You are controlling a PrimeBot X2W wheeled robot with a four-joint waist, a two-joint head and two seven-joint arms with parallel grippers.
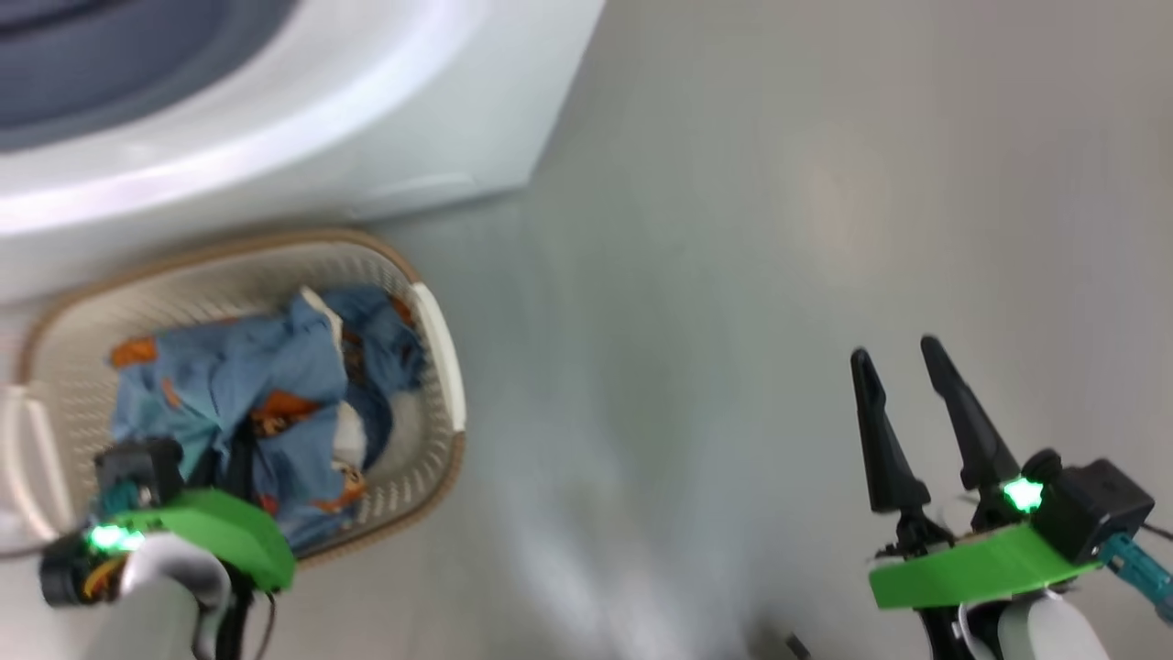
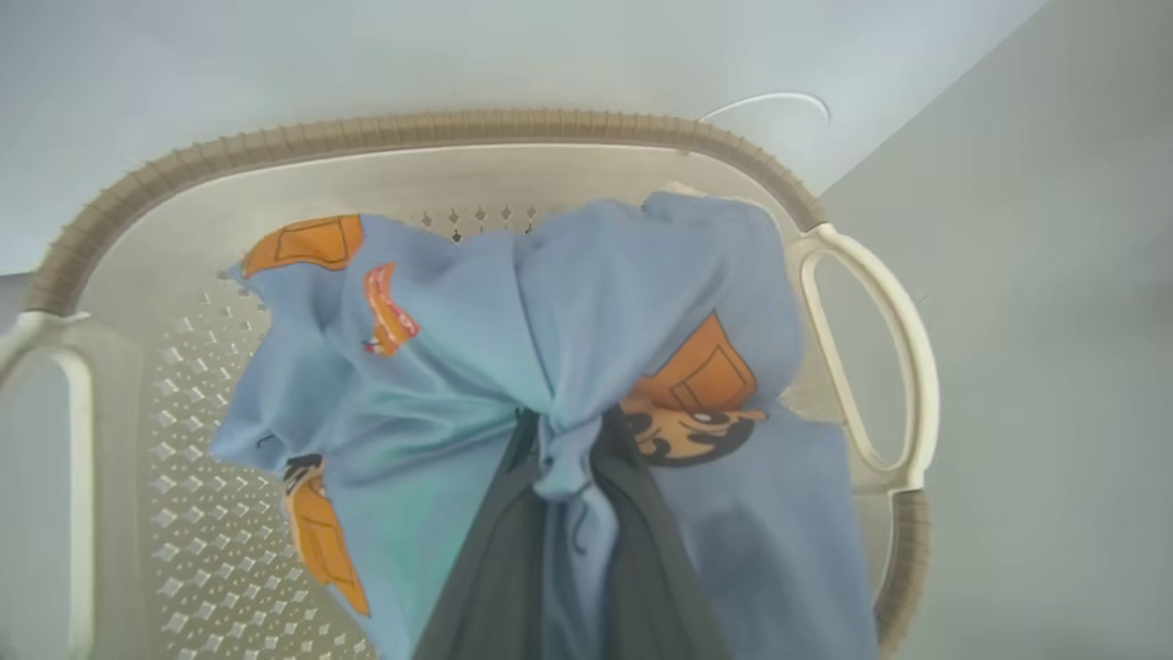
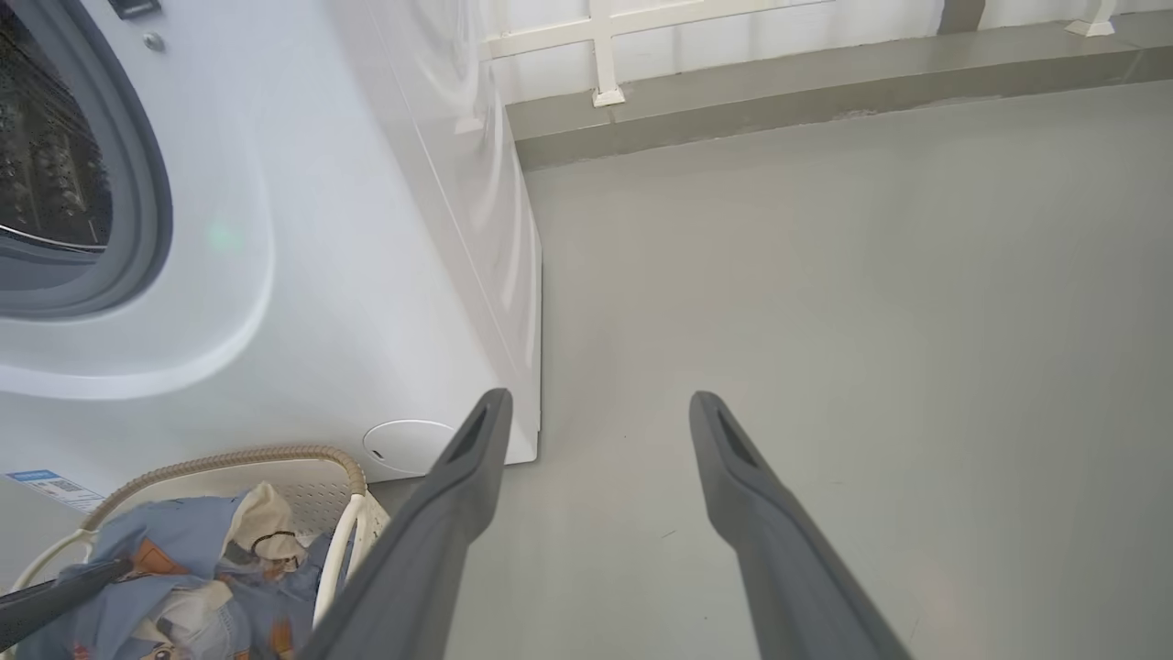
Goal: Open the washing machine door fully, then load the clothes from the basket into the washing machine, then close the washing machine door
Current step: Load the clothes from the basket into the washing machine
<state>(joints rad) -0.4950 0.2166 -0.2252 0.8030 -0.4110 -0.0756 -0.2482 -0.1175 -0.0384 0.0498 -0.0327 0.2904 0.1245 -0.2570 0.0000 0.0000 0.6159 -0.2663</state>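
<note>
The cream basket (image 1: 438, 341) sits on the floor against the white washing machine (image 1: 412, 119). Light-blue clothes (image 1: 238, 376) with orange bear prints lie heaped in it. My left gripper (image 2: 566, 431) reaches down into the heap and is shut on a bunched fold of the clothes (image 2: 458, 367). Its green wrist shows at the basket's near edge. My right gripper (image 1: 898, 353) hangs open over bare floor to the right, holding nothing. In the right wrist view the washer's mouth stands uncovered, showing the steel drum (image 3: 46, 165) and grey gasket (image 3: 137, 183). The washing machine door is out of view.
Grey floor (image 1: 733, 275) stretches to the right of the washing machine and the basket. A low ledge with white railing posts (image 3: 605, 55) runs along the far side. A round filter cap (image 3: 403, 445) marks the washer's lower front corner.
</note>
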